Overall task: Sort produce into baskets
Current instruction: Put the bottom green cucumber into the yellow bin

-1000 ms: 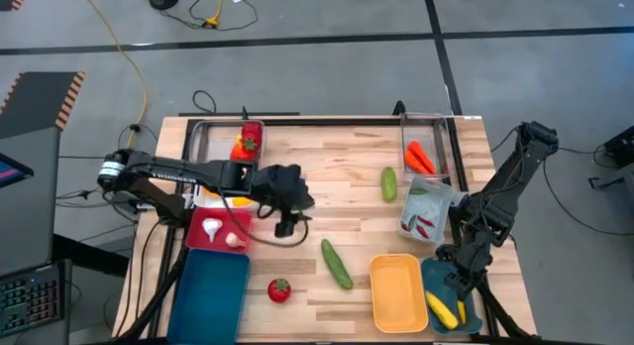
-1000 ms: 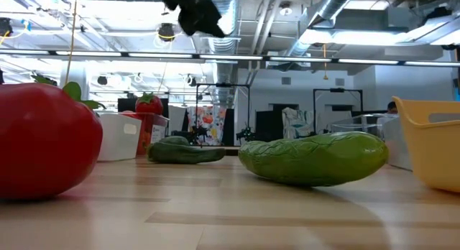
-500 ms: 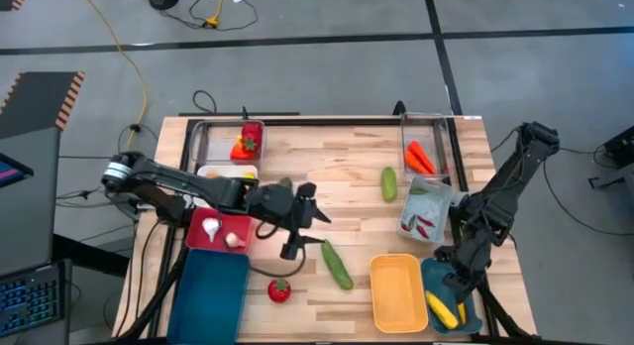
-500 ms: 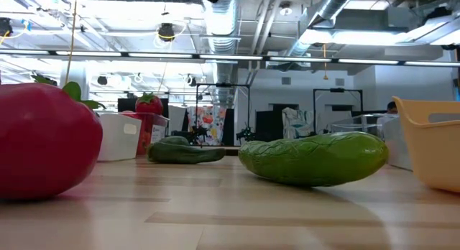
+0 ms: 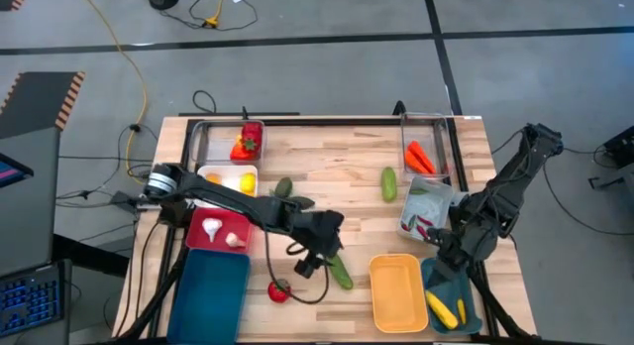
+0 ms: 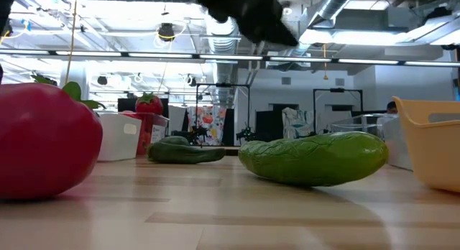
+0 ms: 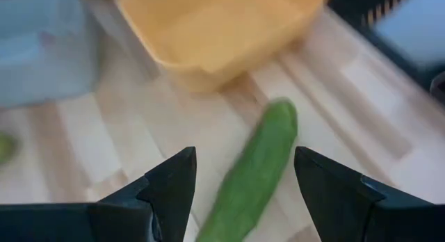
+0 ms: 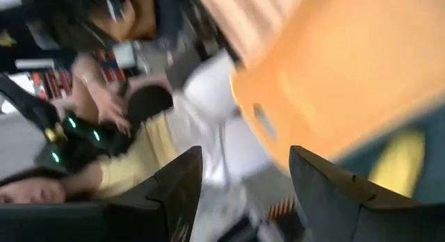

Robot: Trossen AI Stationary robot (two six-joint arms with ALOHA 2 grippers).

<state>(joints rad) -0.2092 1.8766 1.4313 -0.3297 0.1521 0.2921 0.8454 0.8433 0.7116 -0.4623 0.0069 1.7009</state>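
High view: your left gripper (image 5: pixel 319 254) has swung toward the table's front near the middle, hovering open and empty over a cucumber (image 5: pixel 340 269). Your right gripper (image 5: pixel 448 248), open, empty, moves over the teal basket (image 5: pixel 436 286) of yellow produce. The blue basket (image 5: pixel 211 293) and yellow basket (image 5: pixel 396 291) lie empty; the red basket (image 5: pixel 220 229) holds garlic.

Left hand (image 5: pixel 327 248) open mid-table; right hand (image 5: pixel 446 248) open.

Cucumber (image 5: pixel 338 268) between tomato (image 5: pixel 279 290) and empty basket (image 5: pixel 396 293), carrots (image 5: pixel 418 158) in far-right tray (image 5: pixel 433 120)
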